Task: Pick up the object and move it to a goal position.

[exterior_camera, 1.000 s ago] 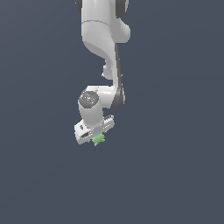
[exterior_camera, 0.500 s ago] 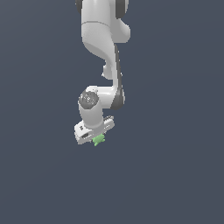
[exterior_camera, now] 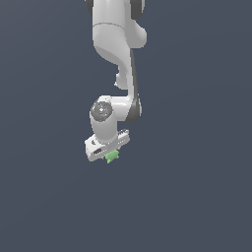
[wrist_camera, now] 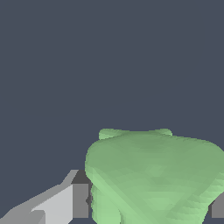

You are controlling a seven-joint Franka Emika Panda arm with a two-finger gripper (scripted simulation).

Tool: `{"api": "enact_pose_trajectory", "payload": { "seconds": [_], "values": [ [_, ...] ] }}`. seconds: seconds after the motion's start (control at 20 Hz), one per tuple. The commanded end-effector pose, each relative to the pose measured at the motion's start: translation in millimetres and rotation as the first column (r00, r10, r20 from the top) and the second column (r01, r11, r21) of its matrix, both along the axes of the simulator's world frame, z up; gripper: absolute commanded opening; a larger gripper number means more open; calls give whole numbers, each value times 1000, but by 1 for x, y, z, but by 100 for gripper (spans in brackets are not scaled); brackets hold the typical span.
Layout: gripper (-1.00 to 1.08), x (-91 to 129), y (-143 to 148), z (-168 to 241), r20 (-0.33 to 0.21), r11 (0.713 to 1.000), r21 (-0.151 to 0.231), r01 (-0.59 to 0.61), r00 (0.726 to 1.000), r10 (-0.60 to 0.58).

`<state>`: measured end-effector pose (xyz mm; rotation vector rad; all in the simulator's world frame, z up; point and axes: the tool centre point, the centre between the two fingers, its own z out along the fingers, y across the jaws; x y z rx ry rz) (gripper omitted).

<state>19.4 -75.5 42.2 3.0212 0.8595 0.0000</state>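
Note:
The object (exterior_camera: 112,156) is a small light-green lumpy thing, seen in the exterior view just under the white gripper (exterior_camera: 111,153) at the end of the white arm. The gripper is shut on it and holds it. In the wrist view the object (wrist_camera: 153,175) fills the lower part of the picture, close to the camera, between one grey finger (wrist_camera: 65,201) and the edge of the other finger (wrist_camera: 217,205).
The white Panda arm (exterior_camera: 118,44) hangs down from the top of the exterior view. Behind it there is only a plain dark grey-blue ground (exterior_camera: 197,187).
The gripper with the green object has moved a little toward the exterior view's right and slightly up. The grasp has stayed the same.

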Motion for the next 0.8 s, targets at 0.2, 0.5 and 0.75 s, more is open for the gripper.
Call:
{"api": "enact_pose_trajectory", "payload": {
  "seconds": [0.2, 0.5, 0.75],
  "values": [
    [-100, -14, 21, 6, 0, 1000, 0, -1, 1000, 1],
    [-100, -41, 58, 17, 0, 1000, 0, -1, 1000, 1],
    [-100, -65, 94, 27, 0, 1000, 0, -1, 1000, 1]
  ]
}}
